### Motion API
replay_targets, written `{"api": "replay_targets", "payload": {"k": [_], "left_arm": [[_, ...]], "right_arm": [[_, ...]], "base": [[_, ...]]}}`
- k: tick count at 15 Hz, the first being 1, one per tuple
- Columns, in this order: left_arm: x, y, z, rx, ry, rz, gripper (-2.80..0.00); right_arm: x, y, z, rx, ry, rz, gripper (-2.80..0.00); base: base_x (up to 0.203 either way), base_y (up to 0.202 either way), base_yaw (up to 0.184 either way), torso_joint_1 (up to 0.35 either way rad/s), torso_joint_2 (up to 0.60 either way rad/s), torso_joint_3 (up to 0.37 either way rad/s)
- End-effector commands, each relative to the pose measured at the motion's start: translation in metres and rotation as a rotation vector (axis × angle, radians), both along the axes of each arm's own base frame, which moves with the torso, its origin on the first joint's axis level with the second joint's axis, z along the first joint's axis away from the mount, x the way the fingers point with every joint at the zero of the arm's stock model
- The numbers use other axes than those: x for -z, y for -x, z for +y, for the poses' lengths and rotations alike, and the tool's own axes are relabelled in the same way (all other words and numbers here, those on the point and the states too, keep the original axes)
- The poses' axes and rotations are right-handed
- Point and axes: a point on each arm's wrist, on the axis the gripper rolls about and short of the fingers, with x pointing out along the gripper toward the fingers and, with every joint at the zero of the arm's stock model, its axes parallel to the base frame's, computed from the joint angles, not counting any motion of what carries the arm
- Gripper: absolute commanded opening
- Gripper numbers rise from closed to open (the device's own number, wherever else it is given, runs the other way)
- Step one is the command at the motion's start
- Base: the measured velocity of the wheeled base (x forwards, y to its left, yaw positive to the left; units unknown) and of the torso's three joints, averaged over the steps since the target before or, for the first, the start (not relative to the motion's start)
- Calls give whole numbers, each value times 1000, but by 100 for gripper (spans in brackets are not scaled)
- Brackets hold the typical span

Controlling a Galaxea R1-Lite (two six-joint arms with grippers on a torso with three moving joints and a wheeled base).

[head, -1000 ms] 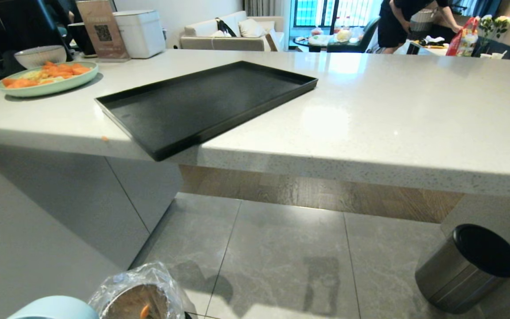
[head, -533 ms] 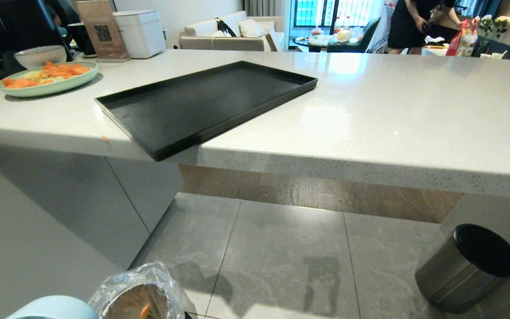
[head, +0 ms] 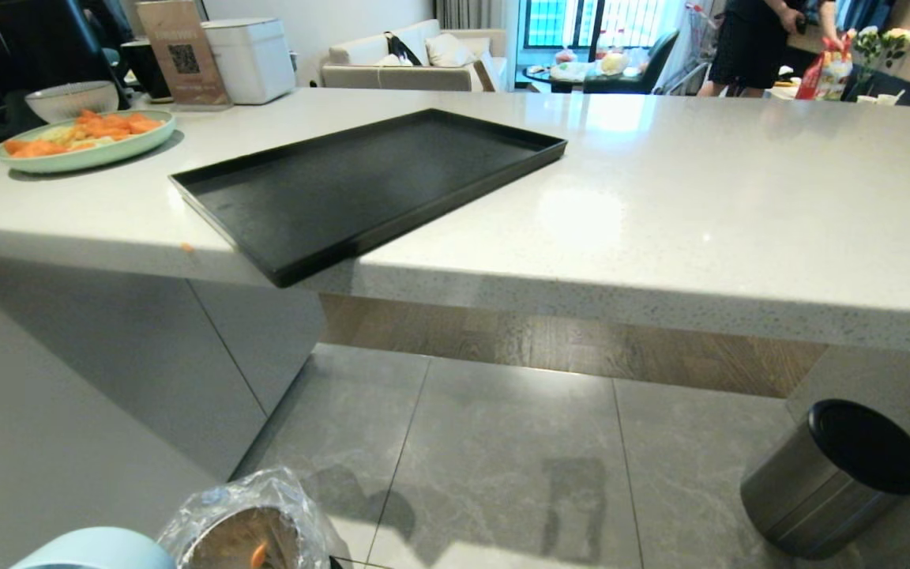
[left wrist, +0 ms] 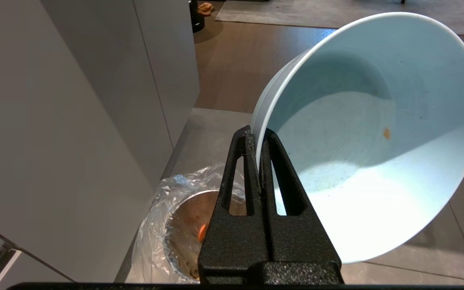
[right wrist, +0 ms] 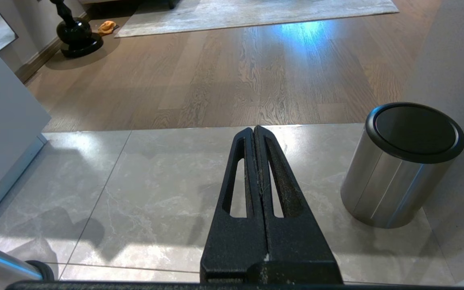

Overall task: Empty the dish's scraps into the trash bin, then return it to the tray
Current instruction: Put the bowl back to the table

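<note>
My left gripper [left wrist: 258,135] is shut on the rim of the pale light-blue dish [left wrist: 373,133], which is tipped on its side with only an orange speck inside. Below it on the floor stands the trash bin [left wrist: 167,225] with its crinkled clear liner; orange scraps [left wrist: 202,233] lie inside. In the head view the dish [head: 99,551] and the trash bin [head: 246,529] show at the bottom left edge. The black tray [head: 360,186] lies on the white counter, one corner overhanging the front edge. My right gripper [right wrist: 255,131] hangs shut and empty above the floor tiles.
A larger steel cylinder with a black top [head: 834,478] stands on the floor at the right. A green plate of carrot slices [head: 84,138] and a white ribbed bowl [head: 72,99] sit at the counter's far left. A person [head: 763,43] stands in the background.
Only the person in the background has shifted to the right. Both arms, the dish and the bin have stayed still.
</note>
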Motion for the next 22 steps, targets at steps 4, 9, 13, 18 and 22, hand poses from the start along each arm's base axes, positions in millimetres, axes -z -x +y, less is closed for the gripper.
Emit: {"api": "replay_targets", "payload": {"k": [4,9,13,18,22], "left_arm": [[0,0,0,0,0,-1,-280],[0,0,0,0,0,-1,-280],[0,0,0,0,0,-1,-280],[0,0,0,0,0,-1,-280],[0,0,0,0,0,1,-280]], "right_arm": [[0,0,0,0,-1,-1,-280],[0,0,0,0,-1,-1,-280],[0,0,0,0,-1,-1,-280],[0,0,0,0,2,-1,-280],[0,0,0,0,1,-1,-280]], "base": [[0,0,0,0,0,0],[0,0,0,0,0,0],[0,0,0,0,0,0],[0,0,0,0,0,0],[0,0,0,-10,-120,-128]]}}
